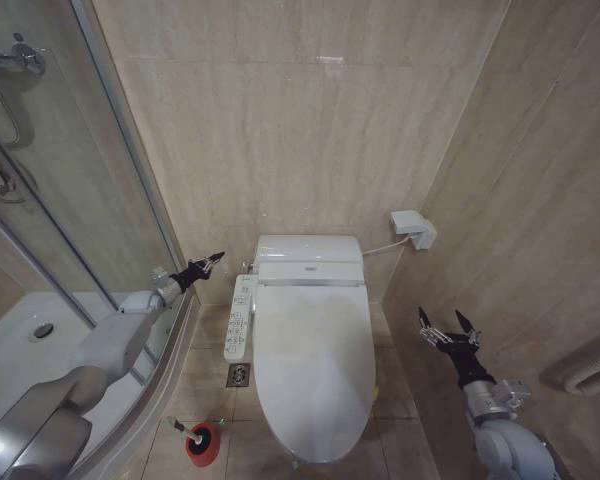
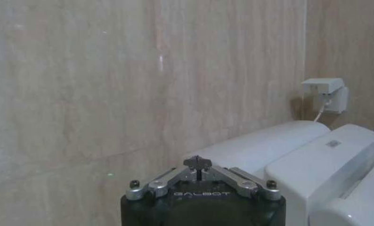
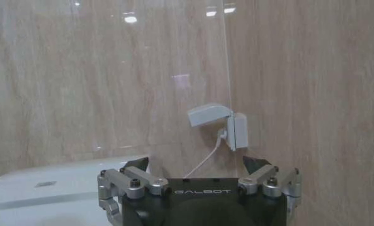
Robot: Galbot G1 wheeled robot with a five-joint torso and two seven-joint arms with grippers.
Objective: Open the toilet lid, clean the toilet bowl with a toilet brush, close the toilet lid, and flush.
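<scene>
- The tiled wall [image 1: 310, 130] rises ahead of me, beige and glossy, and meets a side wall on my right.
- The shower enclosure [image 1: 50, 200] stands on my left, with glass panels and a white tray.
- The toilet lid [image 1: 313, 360] lies shut over the toilet bowl, a long white oval facing me. The bowl beneath is hidden, so I cannot tell its inside.
- The tank unit [image 1: 308, 257] sits behind the lid against the wall.
- The bidet control strip [image 1: 240, 318] runs along the toilet's left side.
- My left gripper [image 1: 213, 262] hangs in the air beside the tank's left end, near the wall, with its jaws closed together and nothing between them.
- My right gripper [image 1: 447, 328] is raised to the right of the toilet, well apart from the lid, jaws spread apart and empty.
- The wall socket [image 1: 413, 228] sits on the wall right of the tank, a cord leading to the toilet.
- The toilet brush [image 1: 183, 428] rests in its red holder [image 1: 204, 446] on the floor, left of the lid's front end.
</scene>
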